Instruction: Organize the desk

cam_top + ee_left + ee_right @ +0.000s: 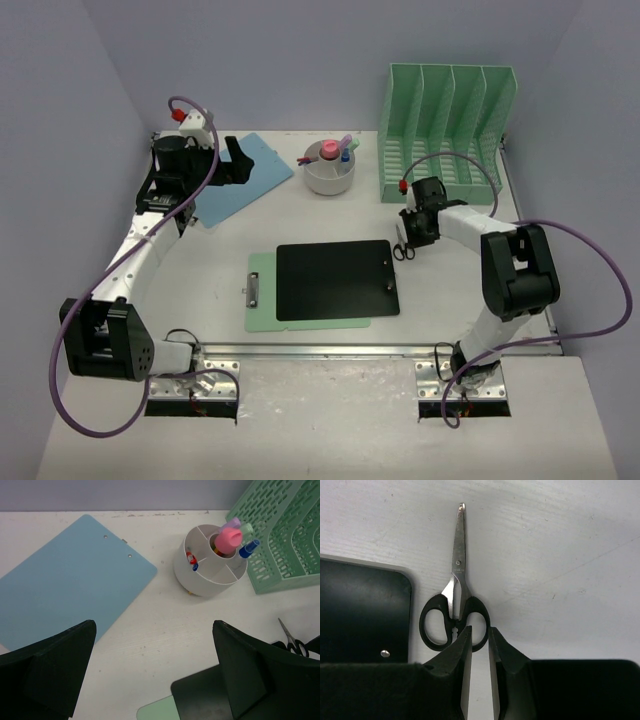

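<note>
The desk (450, 290) is an off-white tabletop between pale lavender walls. Black-handled scissors (456, 580) lie flat on it, just right of a black clipboard (335, 280), blades pointing away from my right wrist. My right gripper (480, 628) is down over the handles with its jaws a narrow gap apart. One fingertip sits inside the right handle ring and the other just outside it, so the ring's rim lies between them unclamped. My left gripper (154, 625) hangs wide open and empty above bare desk, beside a blue clipboard (65, 580).
A mint-green clipboard (262, 300) lies under the black one. A white round pen holder (329, 170) with markers stands at the back centre. A mint-green slotted file rack (445, 130) stands at the back right. A metal rail (320, 352) runs along the near edge.
</note>
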You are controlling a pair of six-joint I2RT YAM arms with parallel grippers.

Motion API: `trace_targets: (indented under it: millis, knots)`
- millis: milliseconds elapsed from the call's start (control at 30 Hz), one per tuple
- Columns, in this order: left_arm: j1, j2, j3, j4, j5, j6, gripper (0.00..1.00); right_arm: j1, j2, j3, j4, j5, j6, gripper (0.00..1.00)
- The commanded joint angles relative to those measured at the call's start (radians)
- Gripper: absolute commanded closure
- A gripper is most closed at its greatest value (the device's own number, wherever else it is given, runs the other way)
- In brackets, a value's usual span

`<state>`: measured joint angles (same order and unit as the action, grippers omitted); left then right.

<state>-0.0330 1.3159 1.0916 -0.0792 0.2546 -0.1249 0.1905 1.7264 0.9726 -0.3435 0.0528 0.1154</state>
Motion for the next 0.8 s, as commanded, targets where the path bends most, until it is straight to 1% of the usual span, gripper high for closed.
trace_targets:
  millis: [0,333,433,467,500,600,633,700,767]
  knots:
    - [0.007,0.002,0.011,0.048,0.003,0.002,0.00,-0.002,0.018,-0.005,0.061,0.022,-0.006,0.80]
    - [0.007,0.005,0.005,0.056,0.018,0.007,0.00,-0.011,0.055,-0.025,0.087,0.038,-0.022,0.81]
    - [0.007,0.003,-0.001,0.062,0.044,0.025,0.00,-0.014,0.068,-0.032,0.097,0.033,-0.026,0.82]
    - [0.007,0.002,-0.007,0.061,0.052,0.033,0.00,-0.017,0.071,-0.035,0.100,0.029,-0.032,0.94]
    - [0.007,-0.001,-0.027,0.114,0.064,0.042,0.00,-0.019,0.074,-0.037,0.097,0.021,-0.036,0.99]
    - [0.005,-0.027,-0.070,0.195,0.113,0.126,0.00,-0.019,0.055,-0.032,0.069,-0.011,-0.031,0.99]
    - [0.004,-0.026,-0.070,0.202,0.130,0.201,0.00,-0.017,0.023,-0.026,0.058,-0.019,-0.022,0.99]
    - [0.002,-0.018,-0.050,0.194,0.164,0.255,0.00,-0.022,-0.019,-0.008,0.020,-0.042,-0.008,0.99]
    - [-0.010,-0.023,-0.042,0.196,0.239,0.347,0.01,-0.028,-0.092,0.005,-0.015,-0.051,0.001,0.99]
